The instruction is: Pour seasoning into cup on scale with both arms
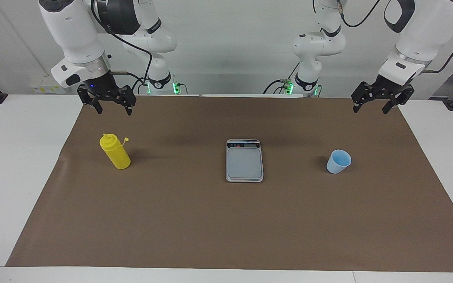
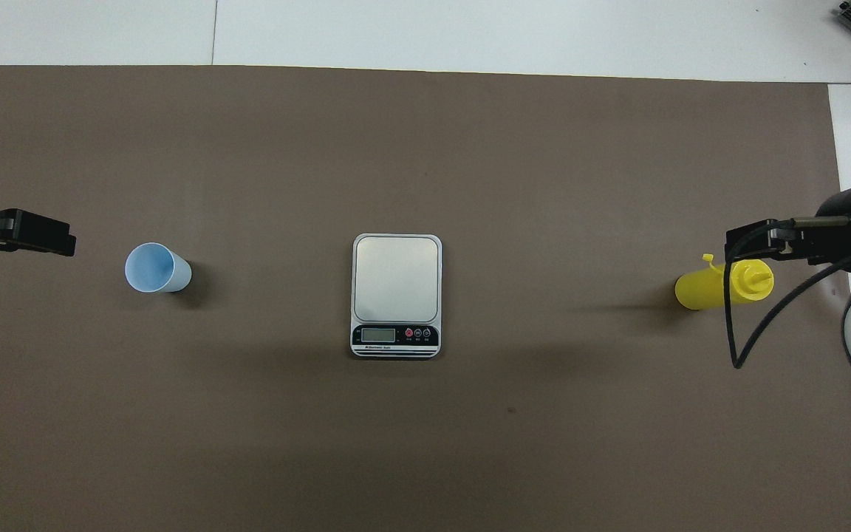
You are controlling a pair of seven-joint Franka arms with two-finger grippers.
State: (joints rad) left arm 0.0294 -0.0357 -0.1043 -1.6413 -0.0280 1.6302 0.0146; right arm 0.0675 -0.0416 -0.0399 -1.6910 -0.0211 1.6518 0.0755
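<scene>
Facing view shows the right gripper [image 1: 111, 108] raised over the right arm's end of the brown mat [image 1: 226, 220], its fingers spread apart and holding nothing. Just past it, standing upright on the mat toward the right arm's end of the table, is the yellow seasoning bottle [image 1: 115, 151], with its small cap hanging off to the side. At the left arm's end, the left gripper [image 1: 370, 108] hangs over the mat, fingers also apart and empty. The light-blue cup [image 1: 339, 161] stands upright on the mat, well apart from that gripper. Between bottle and cup sits the scale [image 1: 244, 160], its plate bare and its display strip facing the robots
</scene>
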